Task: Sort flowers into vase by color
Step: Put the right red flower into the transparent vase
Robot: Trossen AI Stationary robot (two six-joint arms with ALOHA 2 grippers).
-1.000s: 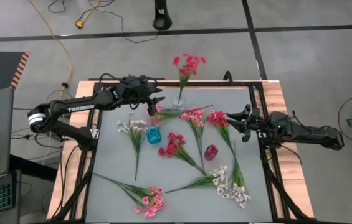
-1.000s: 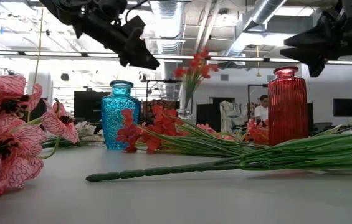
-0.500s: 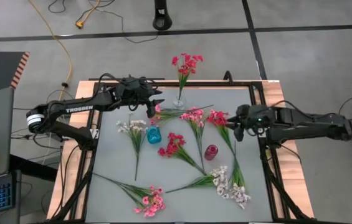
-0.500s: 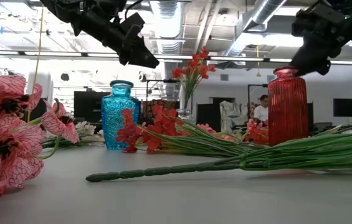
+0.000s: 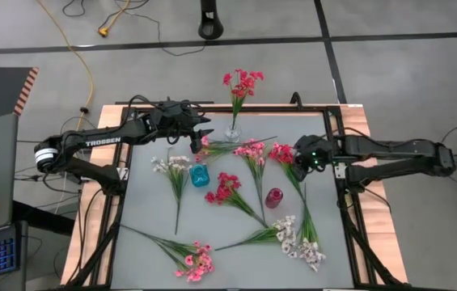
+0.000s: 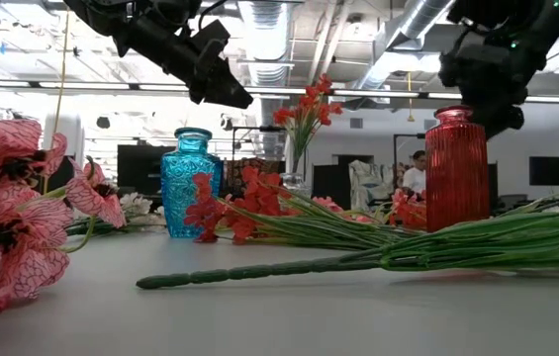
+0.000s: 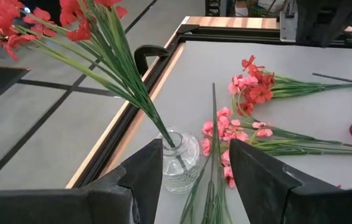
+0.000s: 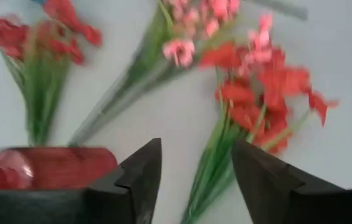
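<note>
Grey counter [image 5: 147, 210] strewn with artificial flower sprigs on long green stems. Right gripper [image 5: 299, 161] above the red-blossomed sprig [image 5: 283, 153] at the right middle, fingers [image 8: 139, 168] spread apart, empty, sprig visible between them. Left gripper [image 5: 204, 134] raised near the far edge, fingers [image 7: 147, 167] parted, nothing held, just beside the clear glass vase [image 5: 233, 132] holding a red sprig [image 5: 243, 82]. Blue glass vase [image 5: 200, 176] and red glass vase [image 5: 273, 197] upright mid-counter. Pink sprigs [image 5: 251, 150] behind them, white sprigs [image 5: 171, 164] left and near right, another red sprig [image 5: 225, 187] between the vases.
</note>
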